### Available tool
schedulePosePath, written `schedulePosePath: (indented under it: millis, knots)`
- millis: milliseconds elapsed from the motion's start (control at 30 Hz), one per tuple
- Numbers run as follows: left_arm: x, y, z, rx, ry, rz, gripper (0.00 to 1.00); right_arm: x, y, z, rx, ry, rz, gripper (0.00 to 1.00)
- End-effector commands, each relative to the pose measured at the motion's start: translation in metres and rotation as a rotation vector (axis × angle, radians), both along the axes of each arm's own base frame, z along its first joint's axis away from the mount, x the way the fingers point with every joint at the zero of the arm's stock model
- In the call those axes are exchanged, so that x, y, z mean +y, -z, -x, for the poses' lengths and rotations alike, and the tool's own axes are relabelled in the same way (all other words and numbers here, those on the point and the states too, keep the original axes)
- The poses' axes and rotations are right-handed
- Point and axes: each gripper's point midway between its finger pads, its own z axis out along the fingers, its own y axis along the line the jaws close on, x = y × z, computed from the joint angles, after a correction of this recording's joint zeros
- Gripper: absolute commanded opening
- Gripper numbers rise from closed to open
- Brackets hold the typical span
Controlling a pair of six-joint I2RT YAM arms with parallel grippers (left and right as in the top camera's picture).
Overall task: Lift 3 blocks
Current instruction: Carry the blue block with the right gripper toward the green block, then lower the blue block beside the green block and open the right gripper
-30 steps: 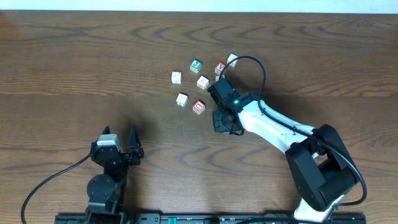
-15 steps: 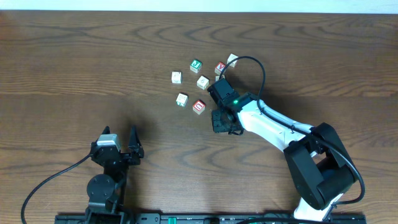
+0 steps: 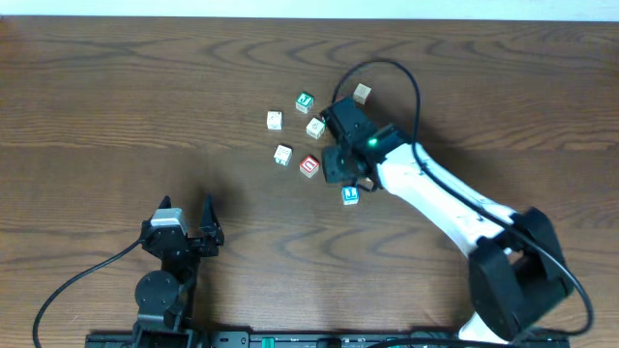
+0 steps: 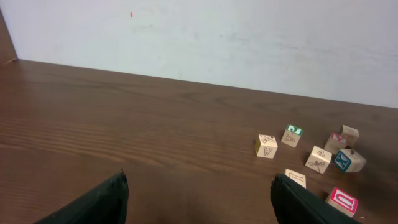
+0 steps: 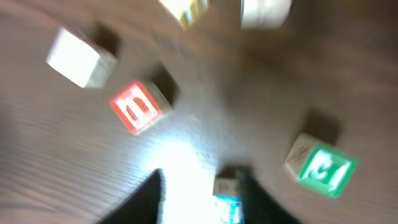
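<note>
While my left pincer [image 3: 186, 209] sits spread wide at the near left, my right pincer [image 3: 343, 172] grips nothing. The blue block [image 3: 350, 195] lies just nearer, the red block [image 3: 309, 166] just left, and the green block [image 3: 305, 101] farther back.

All blurred: a red block [image 5: 135, 107] and a green block [image 5: 320, 165] lie on the worktop [image 5: 261, 93]. A blue block [image 5: 227, 205] shows between the right tool's [image 5: 200, 179] dark fingers [image 5: 146, 202].
</note>
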Motion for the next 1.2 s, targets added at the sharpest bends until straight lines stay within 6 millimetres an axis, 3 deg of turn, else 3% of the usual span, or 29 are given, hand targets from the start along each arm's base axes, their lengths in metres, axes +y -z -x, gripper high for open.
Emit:
schedulePosePath:
  millis: [0,167,400,533,600,700,933,1167]
  knots:
    - [0.003,0.016,0.001,0.053,-0.018,0.001,0.74,-0.024,-0.021,-0.03,-0.1,0.067,0.025,0.16]
    - [0.003,0.016,0.001,0.053,-0.018,0.001,0.74,-0.049,-0.01,-0.054,-0.104,0.141,0.015,0.01]
    - [0.003,0.016,0.001,0.053,-0.018,0.001,0.74,-0.065,-0.002,-0.067,-0.105,0.163,0.017,0.01]
    - [0.003,0.016,0.001,0.054,-0.018,0.001,0.74,-0.066,0.012,-0.067,-0.082,0.148,0.037,0.01]
    - [0.003,0.016,0.001,0.053,-0.018,0.001,0.74,-0.067,0.033,-0.064,-0.038,0.151,0.057,0.01]
    - [0.003,0.016,0.001,0.053,-0.018,0.001,0.74,-0.068,0.049,-0.062,-0.004,0.149,0.075,0.01]
    - [0.003,0.016,0.001,0.053,-0.018,0.001,0.74,-0.072,0.054,-0.063,-0.002,0.161,0.093,0.01]
    - [0.003,0.016,0.001,0.053,-0.018,0.001,0.74,-0.095,0.058,-0.056,0.042,0.228,0.143,0.01]
